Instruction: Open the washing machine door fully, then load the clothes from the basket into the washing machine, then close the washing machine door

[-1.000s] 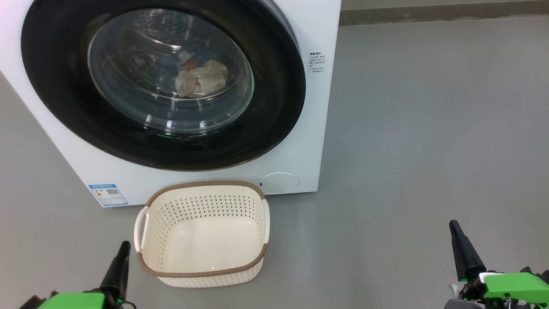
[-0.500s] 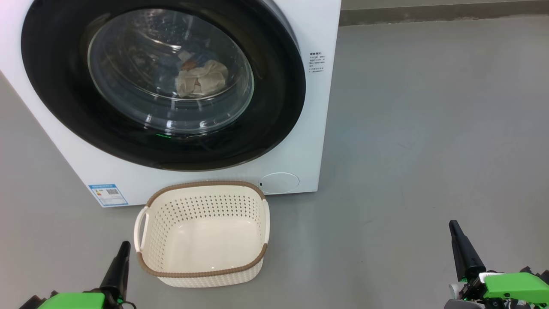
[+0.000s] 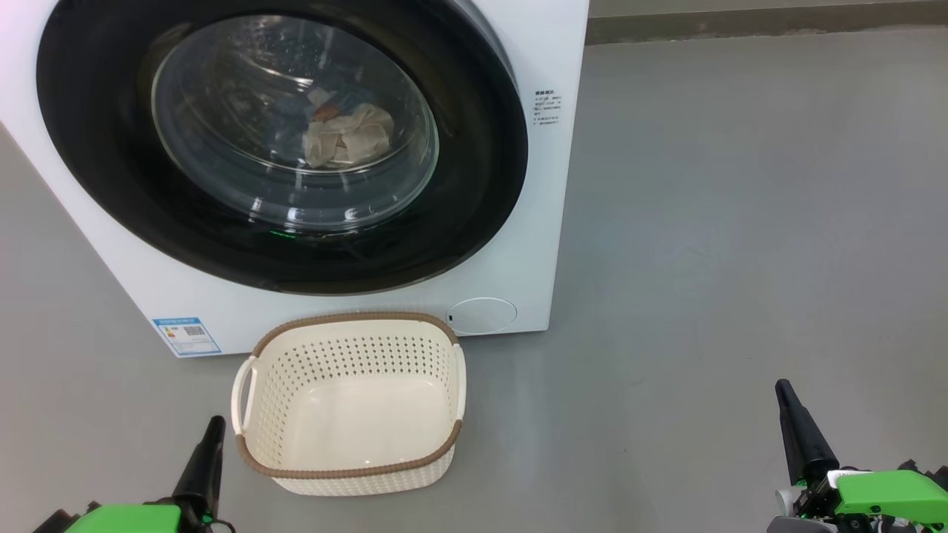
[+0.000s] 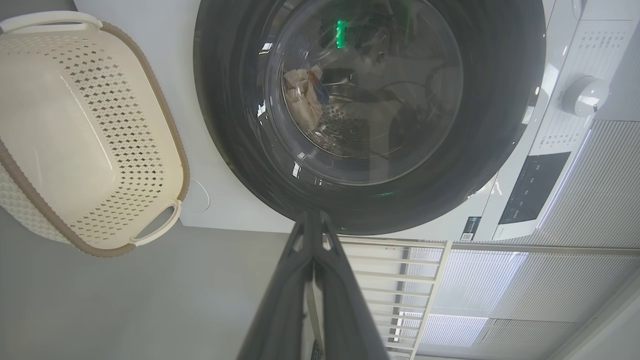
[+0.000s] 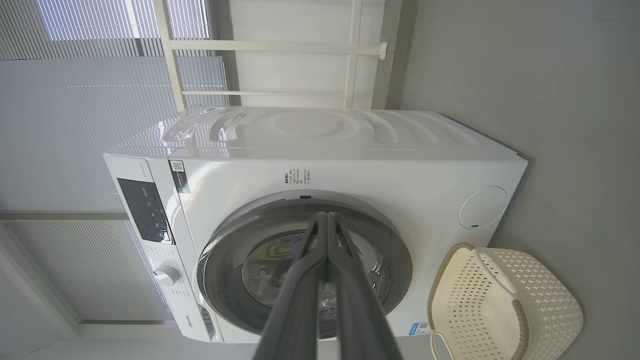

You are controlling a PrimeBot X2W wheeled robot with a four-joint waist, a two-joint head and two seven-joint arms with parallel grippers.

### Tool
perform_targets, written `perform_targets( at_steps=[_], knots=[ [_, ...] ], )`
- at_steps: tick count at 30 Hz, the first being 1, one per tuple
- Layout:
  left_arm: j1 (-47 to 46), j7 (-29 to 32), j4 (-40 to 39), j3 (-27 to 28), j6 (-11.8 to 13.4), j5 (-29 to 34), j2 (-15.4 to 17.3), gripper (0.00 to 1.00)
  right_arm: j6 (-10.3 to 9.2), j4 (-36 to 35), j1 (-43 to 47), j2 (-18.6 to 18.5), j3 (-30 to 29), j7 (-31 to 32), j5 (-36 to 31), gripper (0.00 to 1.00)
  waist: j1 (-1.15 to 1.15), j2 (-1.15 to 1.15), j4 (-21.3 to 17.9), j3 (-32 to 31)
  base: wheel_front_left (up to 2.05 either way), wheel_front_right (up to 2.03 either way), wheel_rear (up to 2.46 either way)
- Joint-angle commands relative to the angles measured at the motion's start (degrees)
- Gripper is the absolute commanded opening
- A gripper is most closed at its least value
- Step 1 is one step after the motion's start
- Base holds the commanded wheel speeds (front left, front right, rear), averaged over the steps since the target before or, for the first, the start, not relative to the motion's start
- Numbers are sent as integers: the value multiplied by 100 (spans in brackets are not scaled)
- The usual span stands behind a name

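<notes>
The washing machine [image 3: 533,244] [image 5: 350,160] stands ahead with its black-rimmed door [image 3: 118,185] [image 4: 500,100] [image 5: 400,260] shut flat against the front. Through the glass, the clothes [image 3: 346,135] [image 4: 302,95] lie in the drum, a cream piece on top of some blue fabric. The cream basket [image 3: 348,403] [image 4: 75,140] [image 5: 500,305] sits on the floor in front of the machine with nothing in it. My left gripper [image 3: 215,423] [image 4: 312,215] is shut at the lower left, just left of the basket. My right gripper [image 3: 782,386] [image 5: 326,216] is shut at the lower right, far from the basket.
Grey floor [image 3: 740,222] spreads to the right of the machine, up to a wall base [image 3: 740,22]. A white railing [image 4: 400,280] [image 5: 275,47] and window blinds [image 5: 75,100] stand behind the machine. Its control panel [image 4: 532,187] and knob [image 4: 582,95] are on the front.
</notes>
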Motion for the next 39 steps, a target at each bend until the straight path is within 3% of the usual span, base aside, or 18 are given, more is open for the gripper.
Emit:
perform_targets(
  at_steps=[1,39],
  knots=[
    [-236,34,-112,194,-57,-43,111,0,9,-142,-235,-17,129,43,0,0,0,0,0,0,0,0,0],
    [-236,34,-112,194,-57,-43,111,0,9,-142,-235,-14,125,46,-3,0,0,0,0,0,0,0,0]
  ],
)
